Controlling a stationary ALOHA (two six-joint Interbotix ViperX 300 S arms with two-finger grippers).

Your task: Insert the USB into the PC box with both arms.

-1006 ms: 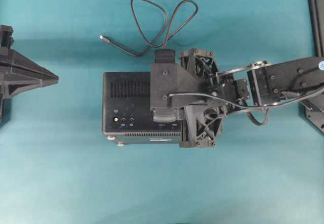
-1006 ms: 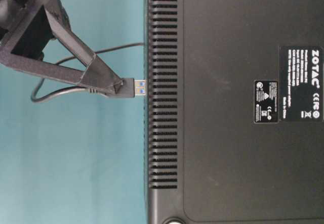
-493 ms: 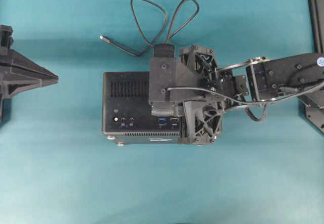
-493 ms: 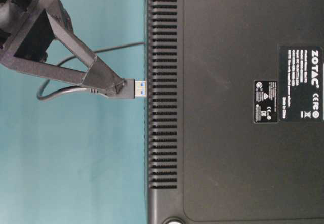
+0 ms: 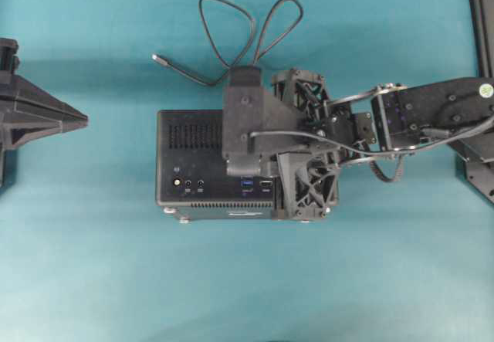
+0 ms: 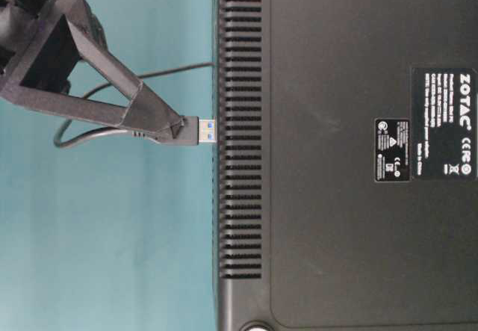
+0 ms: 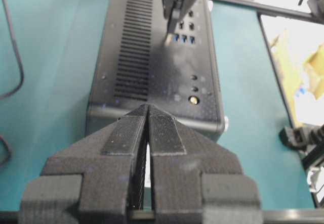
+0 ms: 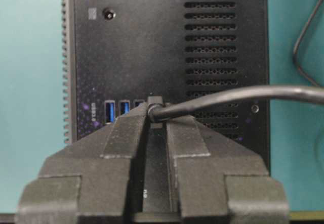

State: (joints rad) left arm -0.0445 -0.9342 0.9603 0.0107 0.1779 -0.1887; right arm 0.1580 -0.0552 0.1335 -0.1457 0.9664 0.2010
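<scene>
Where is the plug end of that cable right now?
The USB plug is pinched in the right gripper, its blue-tipped metal end right at the vented face of the PC box, seen from table level; whether it has entered a port I cannot tell.

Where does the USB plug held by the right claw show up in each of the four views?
Overhead: hidden under the right claw, above the PC box.
Table-level: USB plug, left of centre, silver tip at the vented edge.
Left wrist: top centre, above the blue ports.
Right wrist: centre, between the fingers.
Shared landmark: the blue ports.

Teal table (image 5: 93, 265), PC box (image 5: 193, 137) resting on it, USB cable (image 5: 231, 37) apparently looped alongside
</scene>
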